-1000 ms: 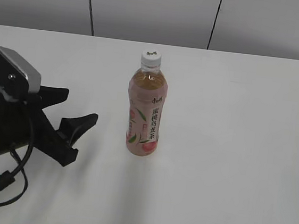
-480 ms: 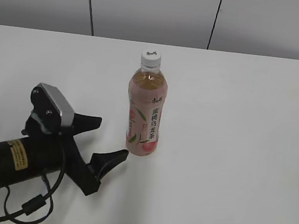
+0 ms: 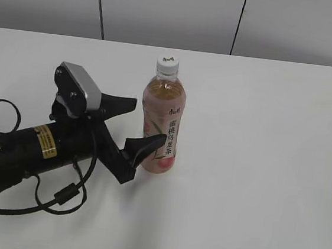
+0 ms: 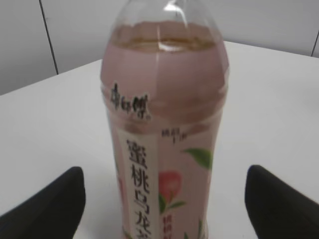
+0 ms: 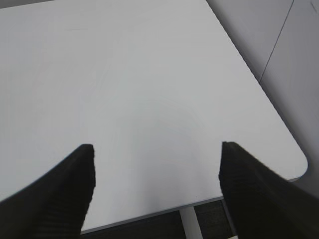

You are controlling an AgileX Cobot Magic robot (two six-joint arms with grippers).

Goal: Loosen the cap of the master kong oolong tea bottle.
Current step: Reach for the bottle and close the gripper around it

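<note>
left gripper (image 3: pixel 137 123) is moving in, jaws wide, toward the upright bottle (image 3: pixel 161 124) at label height, cap (image 3: pixel 167 66) above; right gripper (image 5: pixel 154 184) is idling spread over bare counter (image 5: pixel 149 74)

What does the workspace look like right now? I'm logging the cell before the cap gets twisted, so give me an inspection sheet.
Surface: white table, bare apart from the bottle.
Job's things: master kong oolong tea bottle upright; white cap on top.
Clutter: nothing seen.
Grippers: left gripper open, its fingers nearing the bottle's mid-body, not closed on it; right gripper open over the bare table near its corner.
Cables: black cable looped beside the left arm.
Surroundings: grey panelled wall behind.
</note>
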